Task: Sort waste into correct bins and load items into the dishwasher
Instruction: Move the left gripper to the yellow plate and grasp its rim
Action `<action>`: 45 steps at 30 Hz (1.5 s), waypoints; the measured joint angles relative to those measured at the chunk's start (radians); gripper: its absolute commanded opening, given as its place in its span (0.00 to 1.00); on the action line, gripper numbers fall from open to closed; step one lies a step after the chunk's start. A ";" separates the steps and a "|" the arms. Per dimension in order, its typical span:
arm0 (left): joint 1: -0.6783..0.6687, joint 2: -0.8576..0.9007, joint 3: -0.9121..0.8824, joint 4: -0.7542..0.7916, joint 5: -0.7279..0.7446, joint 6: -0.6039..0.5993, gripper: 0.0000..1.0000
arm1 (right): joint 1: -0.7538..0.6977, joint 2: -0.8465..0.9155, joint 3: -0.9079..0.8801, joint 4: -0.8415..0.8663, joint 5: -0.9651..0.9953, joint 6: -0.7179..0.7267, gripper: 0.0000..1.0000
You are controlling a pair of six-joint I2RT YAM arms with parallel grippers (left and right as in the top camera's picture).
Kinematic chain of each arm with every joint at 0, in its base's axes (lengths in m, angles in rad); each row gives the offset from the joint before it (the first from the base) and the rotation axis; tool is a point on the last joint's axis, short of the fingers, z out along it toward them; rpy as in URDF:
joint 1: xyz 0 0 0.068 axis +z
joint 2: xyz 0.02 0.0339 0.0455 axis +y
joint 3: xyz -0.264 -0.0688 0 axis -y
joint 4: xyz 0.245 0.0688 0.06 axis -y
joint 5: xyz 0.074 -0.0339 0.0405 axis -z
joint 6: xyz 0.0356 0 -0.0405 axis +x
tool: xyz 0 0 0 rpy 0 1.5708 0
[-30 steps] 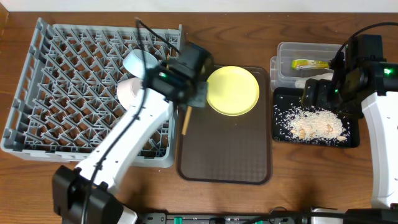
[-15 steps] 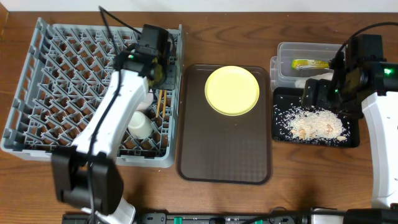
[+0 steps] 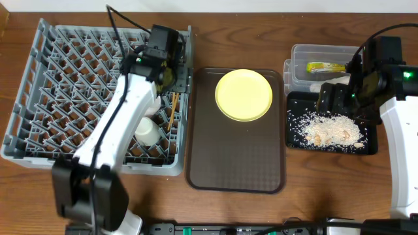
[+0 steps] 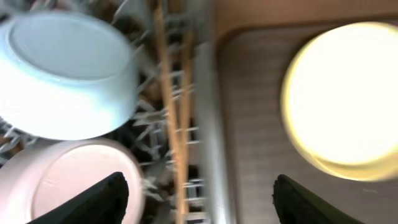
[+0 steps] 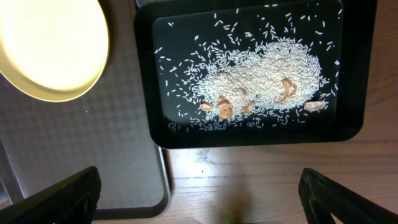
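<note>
My left gripper (image 3: 168, 73) hangs open over the right edge of the grey dishwasher rack (image 3: 65, 98). Two wooden chopsticks (image 4: 171, 112) lie loose in the rack below its spread fingers (image 4: 106, 199). Beside them sit the light blue bowl (image 4: 62, 74) and the white bowl (image 4: 68, 186). A small white cup (image 3: 147, 132) stands in the rack. The yellow plate (image 3: 243, 94) rests on the brown serving tray (image 3: 235, 156). My right gripper (image 5: 202, 199) is open and empty above the black tray (image 5: 249, 134) of rice crumbs (image 5: 261, 81).
The clear tub (image 3: 300, 55) at the back right holds the green-yellow wrapper (image 3: 324, 66). The black tray (image 3: 372, 147) sits directly in front of it. The left arm stretches diagonally across the rack's right half.
The left arm carried the chopsticks from the brown tray to the rack's right side. Its jaws then opened, and the chopsticks now lie in the rack. The right arm stayed still.
</note>
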 measured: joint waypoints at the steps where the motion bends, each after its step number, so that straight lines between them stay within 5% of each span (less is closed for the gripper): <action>1: -0.013 -0.022 0.000 0.004 0.022 0.002 0.78 | 0.000 0.000 0.000 0.000 0.000 0.000 0.99; 16: -0.357 0.098 0.005 0.137 0.126 0.257 0.79 | 0.000 0.000 0.000 0.000 0.000 0.001 0.99; 30: -0.463 0.381 0.005 0.258 0.126 0.296 0.71 | 0.000 0.000 0.000 0.000 0.000 0.001 0.99; 33: -0.462 0.415 0.006 0.240 0.119 0.301 0.57 | 0.000 0.000 0.000 -0.001 0.000 0.001 0.99; 37: -0.462 0.414 0.014 0.185 0.119 0.306 0.20 | 0.000 0.000 0.000 -0.001 0.000 0.001 0.99; 45: -0.462 0.411 0.024 0.153 0.118 0.291 0.08 | 0.000 0.000 0.000 -0.002 0.000 0.001 0.99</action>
